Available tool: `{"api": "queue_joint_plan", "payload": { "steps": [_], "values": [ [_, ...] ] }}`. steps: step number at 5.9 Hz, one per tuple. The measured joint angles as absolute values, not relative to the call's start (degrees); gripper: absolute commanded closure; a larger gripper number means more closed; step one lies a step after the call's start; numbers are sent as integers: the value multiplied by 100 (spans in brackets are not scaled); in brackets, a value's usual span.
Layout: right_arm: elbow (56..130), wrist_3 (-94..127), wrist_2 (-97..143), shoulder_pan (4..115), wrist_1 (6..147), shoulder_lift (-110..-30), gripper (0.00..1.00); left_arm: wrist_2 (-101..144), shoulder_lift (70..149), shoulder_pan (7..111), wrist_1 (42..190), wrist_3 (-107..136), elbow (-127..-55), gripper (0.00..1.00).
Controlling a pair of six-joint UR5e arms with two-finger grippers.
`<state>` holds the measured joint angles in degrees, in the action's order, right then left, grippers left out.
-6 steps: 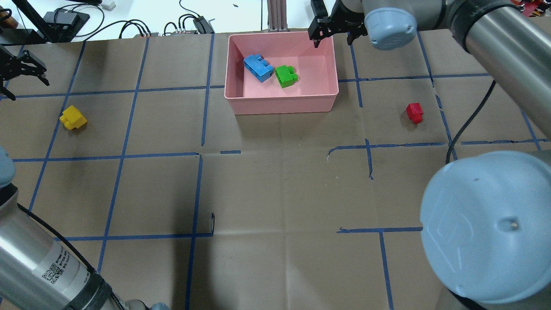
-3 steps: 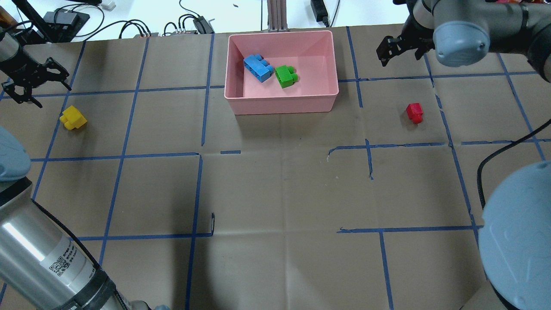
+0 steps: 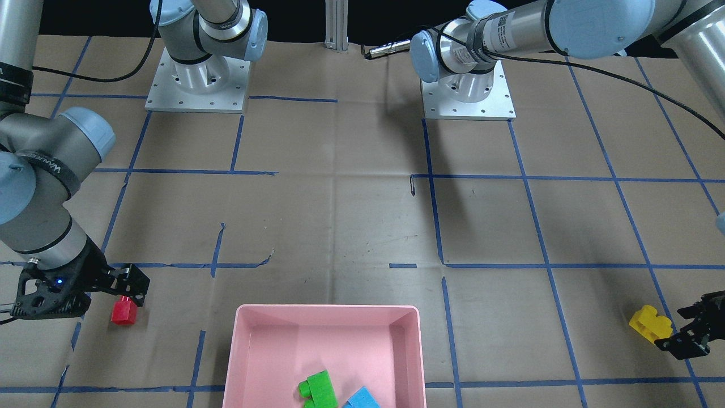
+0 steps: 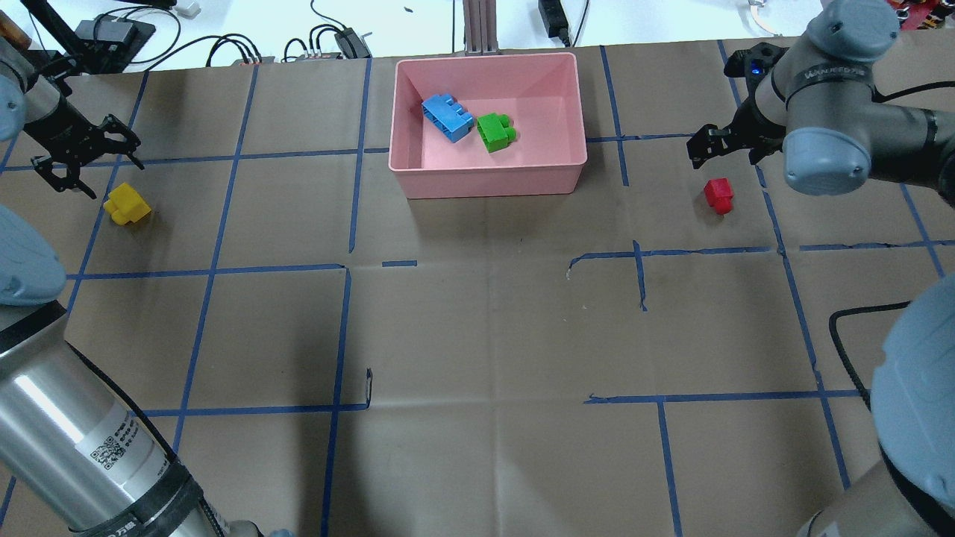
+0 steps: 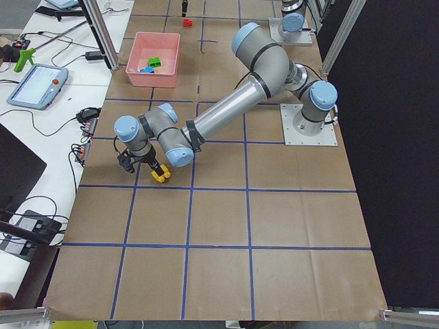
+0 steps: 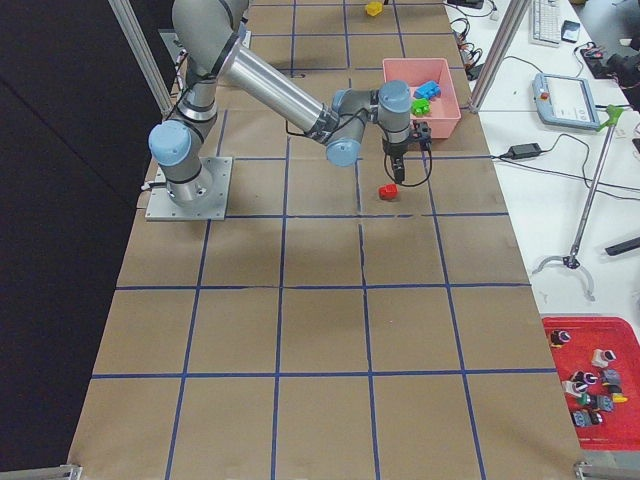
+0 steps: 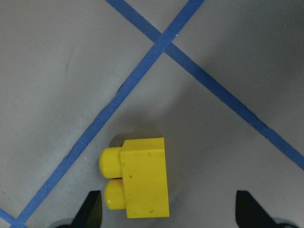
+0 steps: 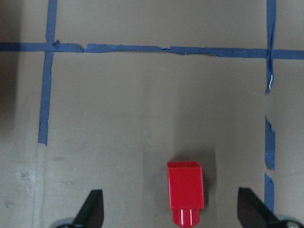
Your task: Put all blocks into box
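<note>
The pink box (image 4: 492, 183) stands at the table's far middle and holds the light blue brick (image 4: 448, 118) and the green brick (image 4: 496, 132). The yellow brick (image 4: 127, 204) lies on the table at the far left. My left gripper (image 4: 86, 160) hovers open over it; in the left wrist view the brick (image 7: 140, 178) sits between the fingertips (image 7: 90, 209), nearer the left one. The small red brick (image 4: 719, 195) lies right of the box. My right gripper (image 4: 720, 149) hovers open over it; the right wrist view shows the red brick (image 8: 186, 192) between the fingers, nearer the right one.
Blue tape lines grid the brown table cover. Cables and devices (image 4: 112, 33) and an aluminium post (image 4: 477, 26) lie beyond the far edge. The arm bases (image 3: 195, 85) (image 3: 467, 93) stand on the robot's side.
My right gripper has moved from over the box's far right corner to the right and nearer, over the red brick. My left gripper has moved in over the yellow brick. No brick has moved.
</note>
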<state>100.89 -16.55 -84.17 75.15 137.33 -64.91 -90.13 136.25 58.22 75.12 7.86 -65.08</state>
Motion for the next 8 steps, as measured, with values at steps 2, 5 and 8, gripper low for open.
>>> {"api": "queue_joint_plan", "payload": {
  "steps": [2, 5, 8],
  "values": [
    [10384, -1675, -8425, 7475, 14437, -6188, 2, -9054, 13573, 5756, 6854, 693, -7076, 7],
    [10454, -1687, -8437, 7465, 14553, -6033, 62, -9092, 13522, 5692, 6603, 635, -7238, 45],
    [10386, -1666, -8446, 7462, 14420, -6024, 97, -9072, 13489, 5683, 6675, 614, -7175, 81]
  ]
}}
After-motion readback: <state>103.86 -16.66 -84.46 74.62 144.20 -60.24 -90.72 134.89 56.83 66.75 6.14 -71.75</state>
